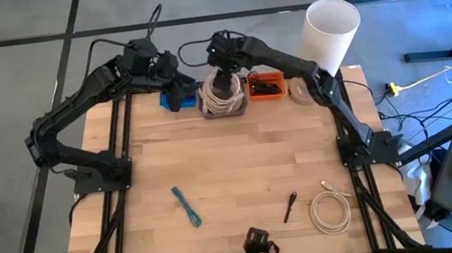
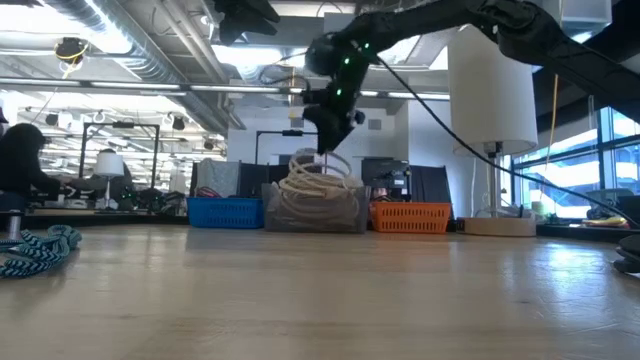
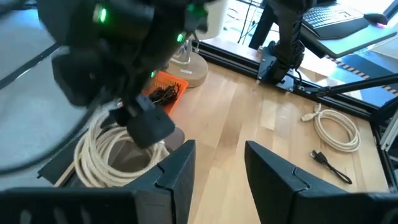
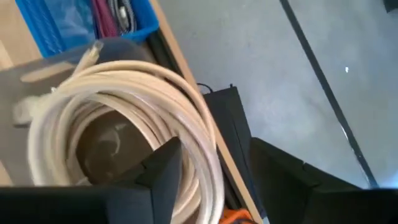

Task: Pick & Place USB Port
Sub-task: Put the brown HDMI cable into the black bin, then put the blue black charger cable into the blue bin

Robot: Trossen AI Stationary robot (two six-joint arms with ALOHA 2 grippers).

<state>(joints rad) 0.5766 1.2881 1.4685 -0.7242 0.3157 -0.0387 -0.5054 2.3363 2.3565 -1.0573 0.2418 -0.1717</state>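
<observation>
reaching across the table's far edge, the right gripper (image 1: 222,82) hangs open, empty, above the coiled white cable (image 1: 221,99) in the grey bin (image 1: 241,108); the left gripper (image 1: 176,88) waits open beside it.

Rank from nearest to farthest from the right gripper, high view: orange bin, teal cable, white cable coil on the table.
Right gripper hangs over the middle bin's cable pile.
1. Orange bin: beside it, table's far edge.
2. Teal cable: left of centre, near side.
3. White cable coil: near right corner.
</observation>
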